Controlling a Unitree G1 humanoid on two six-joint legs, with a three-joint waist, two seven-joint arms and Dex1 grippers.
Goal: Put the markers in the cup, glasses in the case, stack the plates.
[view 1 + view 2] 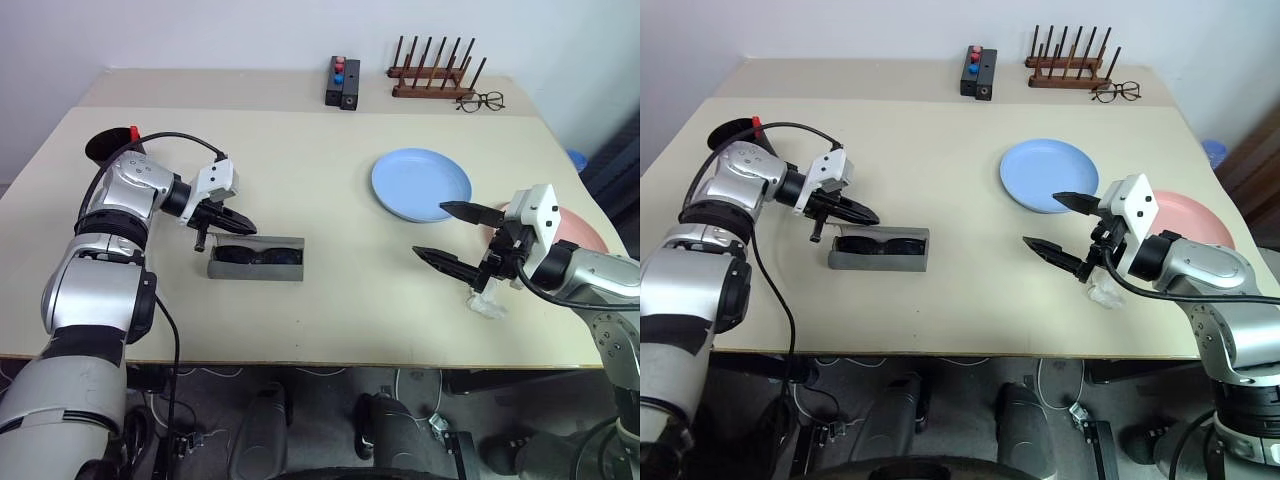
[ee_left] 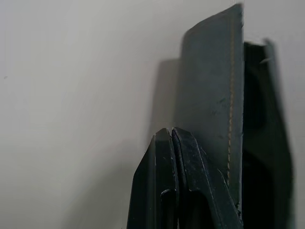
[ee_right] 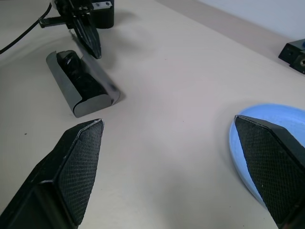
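Grey case lies open near the left-centre of the table, long axis running left-right, black glasses sitting inside along the same axis. Left gripper has its fingers pressed together, empty, tip pointing right and down just above the case's far edge. Right gripper hovers with fingers wide apart, empty, just near of the light blue plate, pink plate behind it on the right.

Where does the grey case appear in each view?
Left eye view: case, lower left of centre.
Right eye view, lower left of centre.
Left wrist view, beside the shut jaws.
Right wrist view, upper left.
Shared landmark: left gripper at the case.
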